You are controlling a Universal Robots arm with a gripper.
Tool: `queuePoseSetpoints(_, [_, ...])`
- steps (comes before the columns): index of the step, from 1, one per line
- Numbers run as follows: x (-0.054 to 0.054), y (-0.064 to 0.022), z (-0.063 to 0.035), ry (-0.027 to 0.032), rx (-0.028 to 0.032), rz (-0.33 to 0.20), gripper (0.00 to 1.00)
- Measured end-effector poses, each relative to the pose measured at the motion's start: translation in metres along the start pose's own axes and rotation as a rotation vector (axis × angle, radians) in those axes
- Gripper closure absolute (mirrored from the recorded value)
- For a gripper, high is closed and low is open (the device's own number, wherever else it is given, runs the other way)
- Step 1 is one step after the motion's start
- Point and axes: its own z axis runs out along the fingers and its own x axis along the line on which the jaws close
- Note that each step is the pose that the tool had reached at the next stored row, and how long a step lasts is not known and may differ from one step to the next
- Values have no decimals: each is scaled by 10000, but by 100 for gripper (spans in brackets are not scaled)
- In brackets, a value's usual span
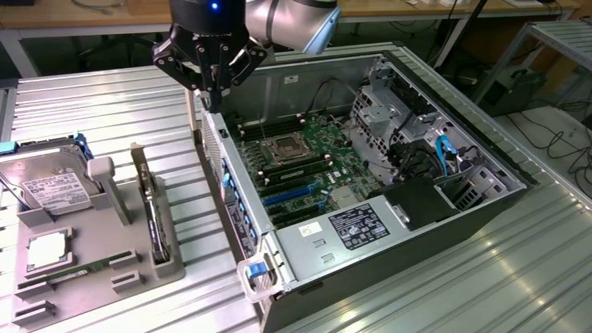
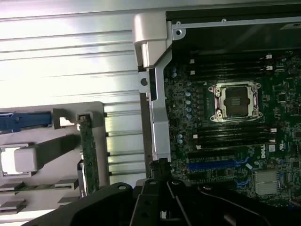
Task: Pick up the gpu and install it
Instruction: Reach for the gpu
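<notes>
The gpu (image 1: 151, 208) is a thin green card standing on its edge in a slot of the grey holder (image 1: 171, 267), to the exterior view's left of the open computer case (image 1: 481, 201). In the wrist view the gpu (image 2: 88, 153) shows as a narrow green strip in the same grey holder (image 2: 96, 110). My gripper (image 1: 213, 104) hangs above the far end of the case's left wall, up and away from the card. Its black fingers are shut with nothing between them. The gripper (image 2: 160, 165) sits over that metal case wall in the wrist view.
The holder also carries a silver hard drive (image 1: 55, 184), a CPU chip (image 1: 46, 251) and a RAM stick (image 1: 69, 272). Inside the case lie the motherboard with its CPU socket (image 1: 285, 147), blue expansion slots (image 1: 291, 195) and a power supply (image 1: 356, 227). Ribbed metal table (image 1: 102, 104) all around.
</notes>
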Motion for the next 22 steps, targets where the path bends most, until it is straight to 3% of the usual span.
queuePoseSetpoints(22, [103,-9,2,0,0,1,89])
